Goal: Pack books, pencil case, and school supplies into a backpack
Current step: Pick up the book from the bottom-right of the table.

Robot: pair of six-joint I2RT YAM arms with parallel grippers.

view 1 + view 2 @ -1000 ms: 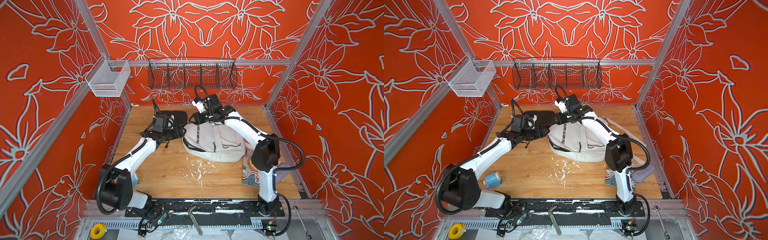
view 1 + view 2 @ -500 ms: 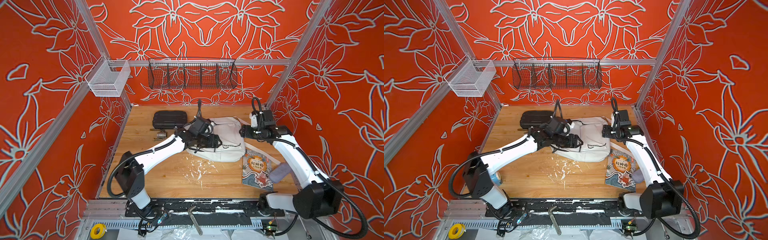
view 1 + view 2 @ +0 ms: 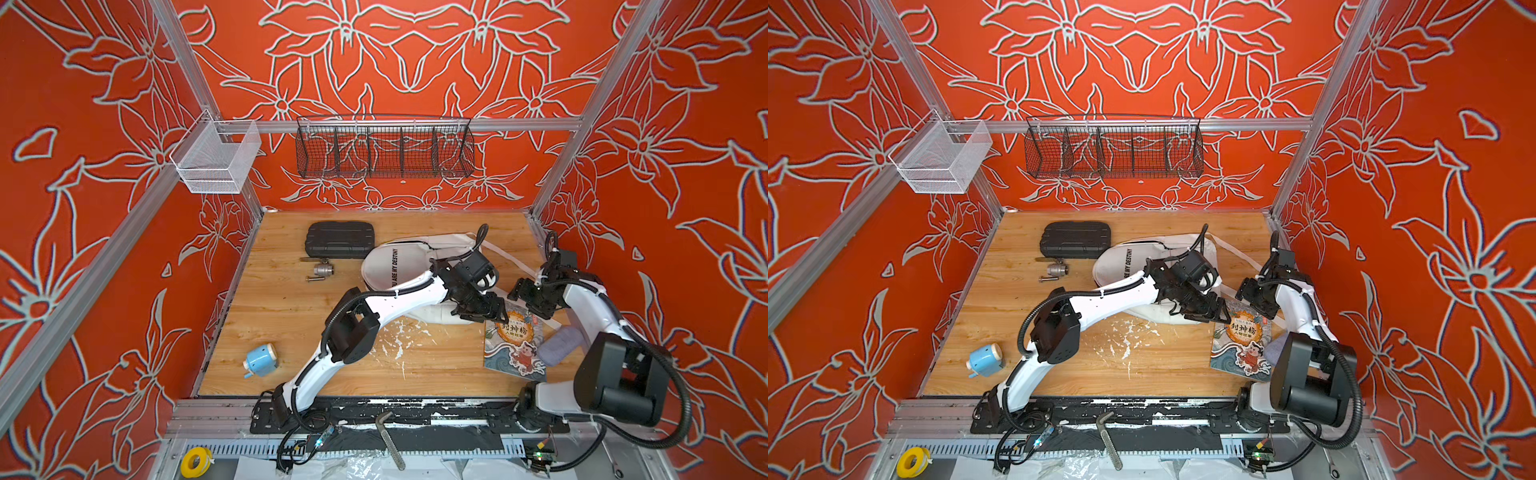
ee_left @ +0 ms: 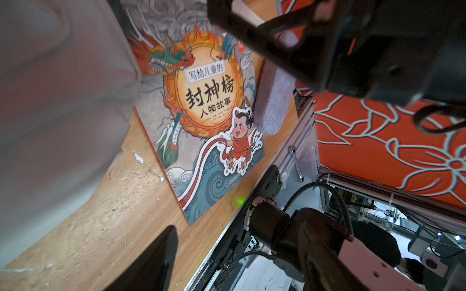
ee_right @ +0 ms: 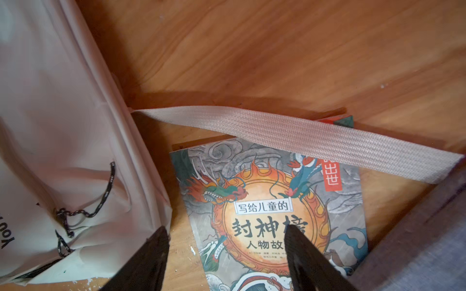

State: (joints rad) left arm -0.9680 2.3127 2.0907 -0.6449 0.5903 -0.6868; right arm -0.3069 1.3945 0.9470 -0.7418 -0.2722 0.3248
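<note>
Bearing "封神榜", book (image 3: 514, 345) lies beside "MY DESTINY" backpack (image 3: 395, 266).

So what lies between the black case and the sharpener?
A grey valve fitting, close to the case; the rest down to the sharpener is bare table. Both top views show it.

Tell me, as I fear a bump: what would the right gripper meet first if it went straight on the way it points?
Probably the blue book: the open right gripper points down at its cover, beside the backpack. The strap across the book lies farther on. Depth is unclear.
</note>
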